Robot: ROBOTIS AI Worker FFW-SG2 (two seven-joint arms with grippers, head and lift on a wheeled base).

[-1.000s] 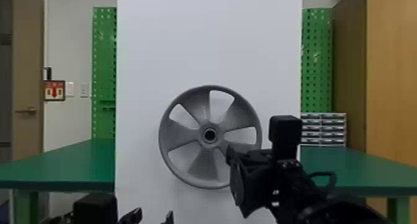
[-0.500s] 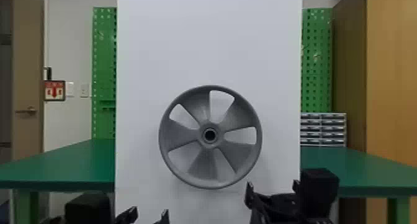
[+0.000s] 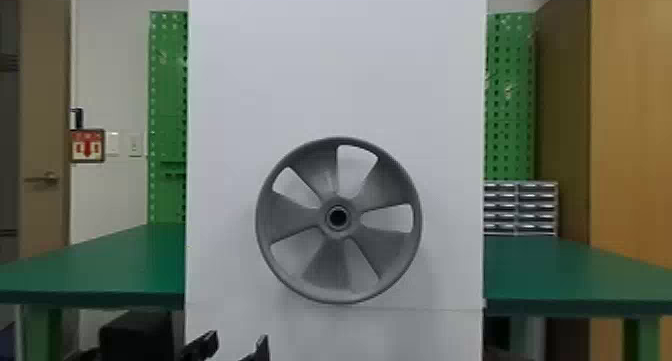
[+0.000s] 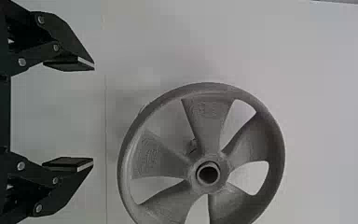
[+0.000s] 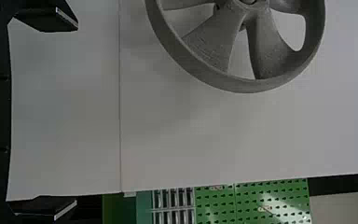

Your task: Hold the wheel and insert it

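So the wheel (image 3: 295, 220) is upright against the white panel (image 3: 335, 75), face-on in the head view, nothing gripping it. Looks like it's mounted there, though the attachment is pretty hard to make out behind the spokes. Left end effector (image 3: 237, 341) is below the wheel and off to its left, fingers spread, holding zip. Right end effector (image 5: 70, 116) is near the wheel too, also wide open and empty in its wrist view. Farther back, there's green counter (image 3: 565, 270) on both sides of the wheel, with little drawers (image 3: 520, 210) off to its right.
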